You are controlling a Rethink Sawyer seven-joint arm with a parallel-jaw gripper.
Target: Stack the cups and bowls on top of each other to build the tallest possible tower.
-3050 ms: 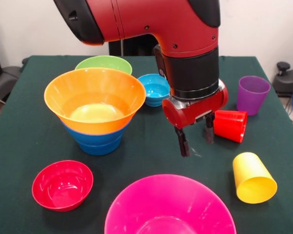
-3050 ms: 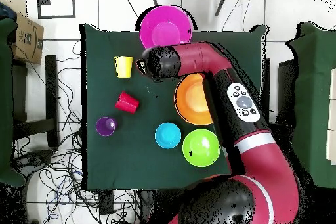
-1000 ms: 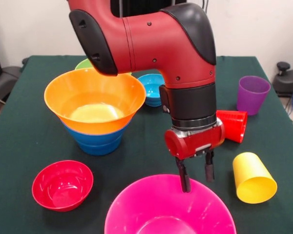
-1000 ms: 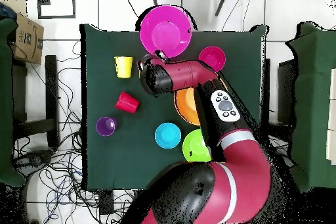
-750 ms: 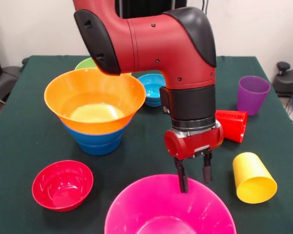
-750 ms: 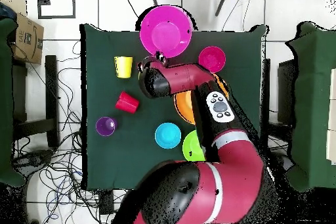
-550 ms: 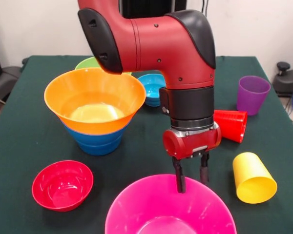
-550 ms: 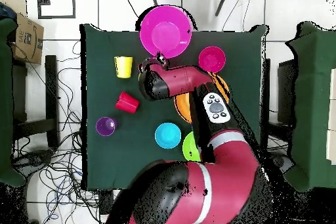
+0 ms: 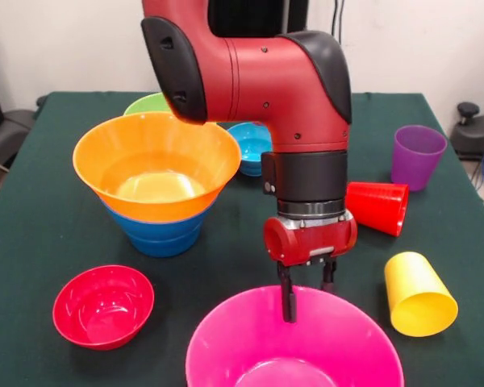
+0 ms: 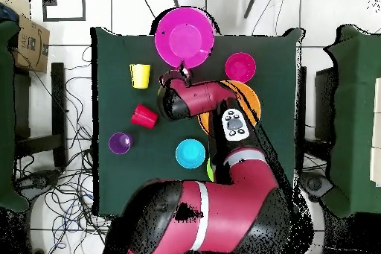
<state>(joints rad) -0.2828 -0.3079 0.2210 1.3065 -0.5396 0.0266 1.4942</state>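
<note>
Red and black, your tool (image 9: 306,290) hangs at the lower centre of the front frame, open and straddling the far rim of the pink bowl (image 9: 294,347), one finger inside the wall and one outside. Right of it you see the yellow cup (image 9: 418,293) and red cup (image 9: 377,207) lying on their sides on the desk (image 9: 32,193), the purple cup (image 9: 418,156) upright beyond. At left stands the tower (image 9: 156,181), orange bowl nested over blue, with the small red bowl (image 9: 103,305) below it.
</note>
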